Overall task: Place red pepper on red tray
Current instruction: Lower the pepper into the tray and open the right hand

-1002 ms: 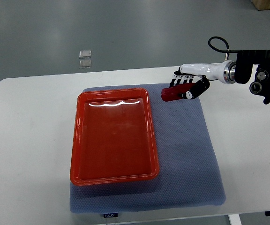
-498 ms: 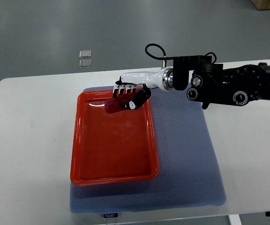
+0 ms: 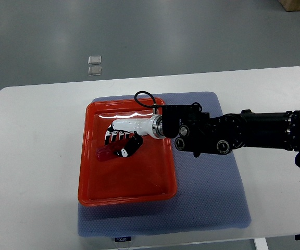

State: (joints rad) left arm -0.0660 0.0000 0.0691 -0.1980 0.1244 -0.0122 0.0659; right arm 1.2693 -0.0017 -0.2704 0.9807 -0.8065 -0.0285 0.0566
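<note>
Top view. The right robot hand (image 3: pixel 120 146), reaching in from the right edge, has its fingers curled around the red pepper (image 3: pixel 106 153) and holds it over the left half of the red tray (image 3: pixel 90 182), which lies on a blue mat (image 3: pixel 212 192) on the white tabletop (image 3: pixel 30 156).

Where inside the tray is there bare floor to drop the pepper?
The right hand, shut on the red pepper, crowds the upper-left of the red tray. Bare floor runs from below the hand to the near rim, and right toward the blue mat.
</note>
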